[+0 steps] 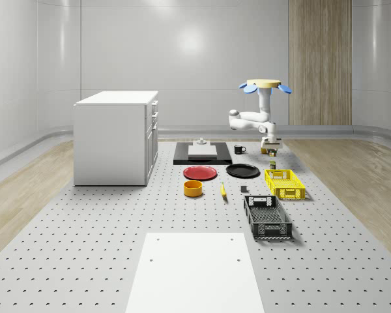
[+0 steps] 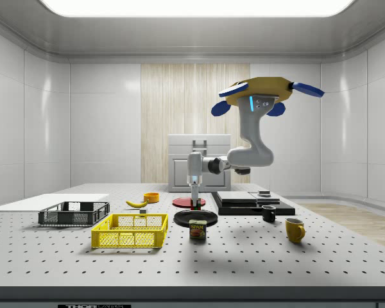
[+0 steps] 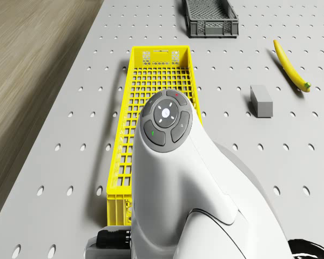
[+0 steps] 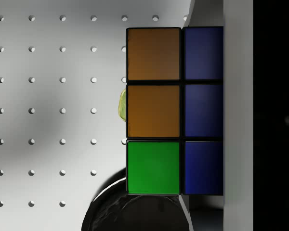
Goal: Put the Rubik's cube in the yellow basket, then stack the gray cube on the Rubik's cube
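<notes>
My gripper point(image 1: 270, 147) point(image 2: 194, 194) is shut on the Rubik's cube point(image 4: 173, 110) point(image 2: 196, 205), whose orange, green and blue tiles face the wrist camera. One gray finger point(image 4: 238, 96) lies against the cube's blue side. The cube hangs a little above the table, by the black plate point(image 2: 196, 219) point(image 4: 135, 214). The yellow basket point(image 1: 285, 184) point(image 2: 129, 231) point(image 3: 151, 81) stands just in front of the gripper, toward the whole-scene camera. The small gray cube point(image 1: 244, 190) point(image 3: 261, 101) lies on the table beside the basket. The drone point(image 1: 266, 85) point(image 2: 260, 90) hovers over the table's far right part.
A Spam can point(image 2: 197, 229) stands under the gripper. A black crate point(image 1: 267, 217) lies beyond the yellow basket, with a banana point(image 1: 223, 190), orange bowl point(image 1: 193, 188), red plate point(image 1: 201, 172) and mugs point(image 2: 268, 213) around. A white cabinet point(image 1: 116, 137) stands at the whole-scene view's left.
</notes>
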Controlling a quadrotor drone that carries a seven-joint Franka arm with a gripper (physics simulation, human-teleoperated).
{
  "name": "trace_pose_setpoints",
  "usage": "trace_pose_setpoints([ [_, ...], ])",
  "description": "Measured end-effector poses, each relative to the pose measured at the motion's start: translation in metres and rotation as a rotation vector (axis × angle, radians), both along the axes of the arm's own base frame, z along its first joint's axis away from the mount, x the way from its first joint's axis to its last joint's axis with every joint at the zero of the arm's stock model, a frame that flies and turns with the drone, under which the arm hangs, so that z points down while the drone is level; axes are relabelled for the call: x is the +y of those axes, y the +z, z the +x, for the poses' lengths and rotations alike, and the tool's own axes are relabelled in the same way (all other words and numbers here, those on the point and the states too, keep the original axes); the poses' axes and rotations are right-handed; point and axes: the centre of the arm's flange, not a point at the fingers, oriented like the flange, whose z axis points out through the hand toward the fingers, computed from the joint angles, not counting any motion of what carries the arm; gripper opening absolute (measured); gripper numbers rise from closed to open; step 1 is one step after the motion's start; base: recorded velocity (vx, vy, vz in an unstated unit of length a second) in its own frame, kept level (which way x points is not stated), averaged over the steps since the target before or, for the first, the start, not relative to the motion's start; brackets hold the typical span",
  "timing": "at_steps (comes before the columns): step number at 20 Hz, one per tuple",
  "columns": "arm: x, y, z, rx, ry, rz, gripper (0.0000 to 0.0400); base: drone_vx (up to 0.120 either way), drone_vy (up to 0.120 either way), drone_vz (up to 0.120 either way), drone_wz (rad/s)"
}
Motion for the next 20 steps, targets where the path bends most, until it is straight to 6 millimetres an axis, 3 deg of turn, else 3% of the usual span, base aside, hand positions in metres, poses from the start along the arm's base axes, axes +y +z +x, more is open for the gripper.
trace_pose_setpoints([
  [20,0.0,0.0,0.0,0.0,0.0,0.0,0.0325,0.12,0.0,0.0,0.0],
])
